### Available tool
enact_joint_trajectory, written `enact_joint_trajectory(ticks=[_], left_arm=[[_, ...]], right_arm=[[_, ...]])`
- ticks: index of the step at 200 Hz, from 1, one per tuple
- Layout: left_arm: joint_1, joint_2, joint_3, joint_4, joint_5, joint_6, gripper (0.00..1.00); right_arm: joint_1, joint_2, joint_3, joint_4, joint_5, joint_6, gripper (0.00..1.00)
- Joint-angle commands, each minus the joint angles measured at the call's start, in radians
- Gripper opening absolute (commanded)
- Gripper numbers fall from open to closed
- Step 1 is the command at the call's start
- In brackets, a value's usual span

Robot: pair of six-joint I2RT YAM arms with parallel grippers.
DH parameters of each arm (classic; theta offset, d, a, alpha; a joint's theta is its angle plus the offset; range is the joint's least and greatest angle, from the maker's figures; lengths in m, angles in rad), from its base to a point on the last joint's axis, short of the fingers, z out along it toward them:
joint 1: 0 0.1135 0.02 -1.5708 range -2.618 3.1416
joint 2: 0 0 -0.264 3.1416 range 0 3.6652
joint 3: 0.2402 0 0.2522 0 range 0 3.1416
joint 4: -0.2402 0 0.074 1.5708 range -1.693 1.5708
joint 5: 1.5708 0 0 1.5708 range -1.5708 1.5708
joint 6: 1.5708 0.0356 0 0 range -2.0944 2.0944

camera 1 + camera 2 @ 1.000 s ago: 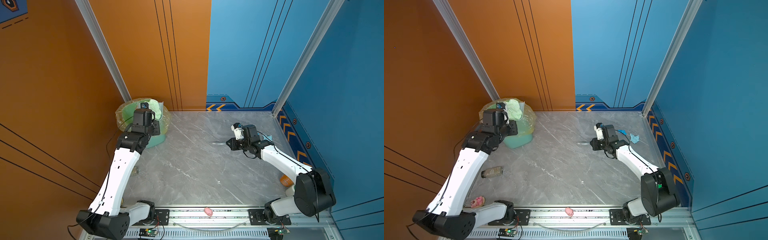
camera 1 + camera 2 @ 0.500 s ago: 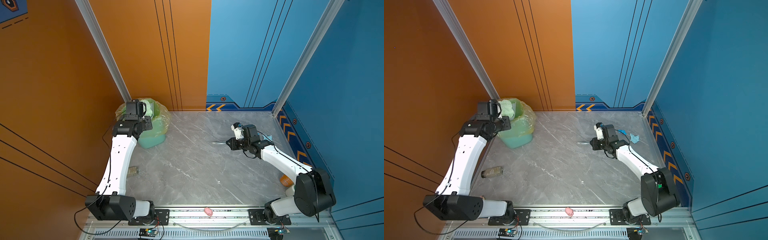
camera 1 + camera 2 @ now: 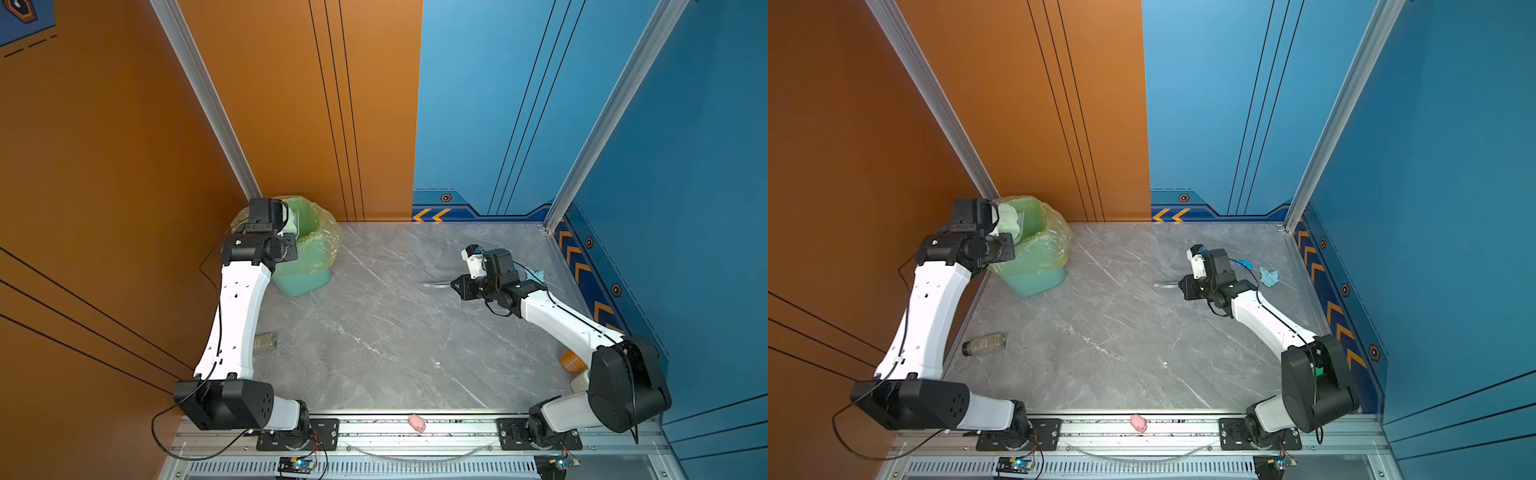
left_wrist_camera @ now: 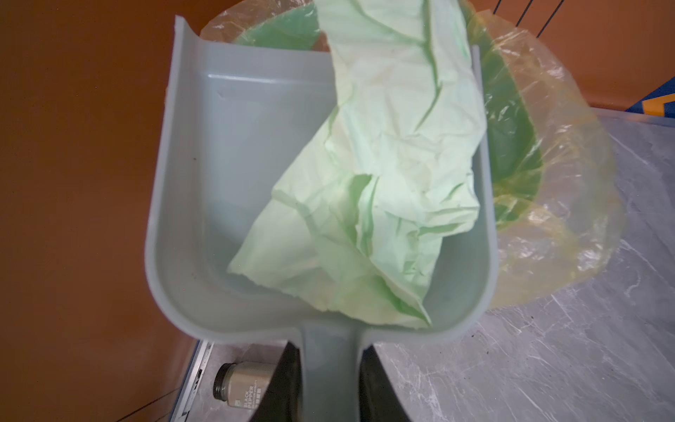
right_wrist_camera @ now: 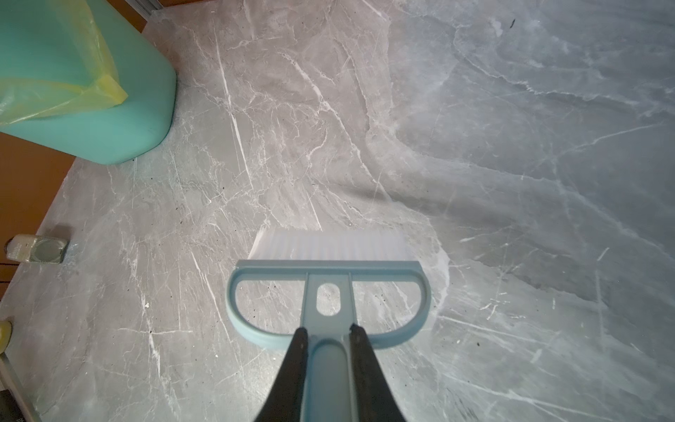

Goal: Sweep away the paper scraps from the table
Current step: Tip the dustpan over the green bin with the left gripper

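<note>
- At the ten o'clock corner of the table (image 3: 395, 332), we see the green bin (image 3: 307, 274) with its yellowish clear liner (image 4: 548, 219), standing close to the orange wall (image 3: 124, 166).
- The left gripper (image 4: 330, 350) is clamped on the handle of the grey dustpan (image 4: 219, 146) and holds the pan at the bin's mouth.
- A large crumpled pale green paper (image 4: 383, 164) lies in the pan against one side wall. Its far end reaches past the pan's open lip, over the bin.
- Right of the table's middle, toward two o'clock, the right gripper (image 5: 330, 336) is clenched on the handle of the light blue brush (image 5: 328, 270). The white bristles point toward nine o'clock, and we cannot tell whether they touch the marble.
- Two blue paper scraps (image 3: 1268, 276) lie on the table at about two o'clock, just behind the right wrist.
- At four o'clock an orange thing (image 3: 570, 360) shows partly behind the right arm, and we cannot tell what it is.
- A pepper jar (image 3: 984, 344) lies on its side at the eight o'clock edge.
- A pink toy (image 3: 417, 422) sits on the silver rail (image 3: 457, 428) at six o'clock.
</note>
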Motion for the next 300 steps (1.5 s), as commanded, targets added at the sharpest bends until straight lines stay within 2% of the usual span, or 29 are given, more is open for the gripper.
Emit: enact_joint_trajectory(ticks=[1,75,123,245,252,300], left_arm=[[0.010,0.023,0.054,-0.033,-0.071,0.032,0.00],[0.009,0.097,0.136,-0.065,-0.164,0.091,0.00],[-0.012,0.118,0.149,-0.080,-0.270,0.156,0.00],[-0.054,0.151,0.185,-0.079,-0.411,0.322,0.00],[-0.055,0.155,0.185,-0.079,-0.455,0.333,0.00],[-0.072,0.176,0.191,-0.077,-0.524,0.405,0.00]], right_arm=[[0.009,0.017,-0.003,0.021,-0.003,0.008,0.00],[0.011,0.014,-0.016,0.034,0.003,0.012,0.00],[0.013,-0.004,-0.040,0.055,0.011,0.023,0.00],[0.020,-0.030,-0.086,0.089,0.029,0.038,0.00],[0.020,-0.031,-0.087,0.090,0.031,0.038,0.00],[0.020,-0.024,-0.097,0.108,0.030,0.045,0.00]])
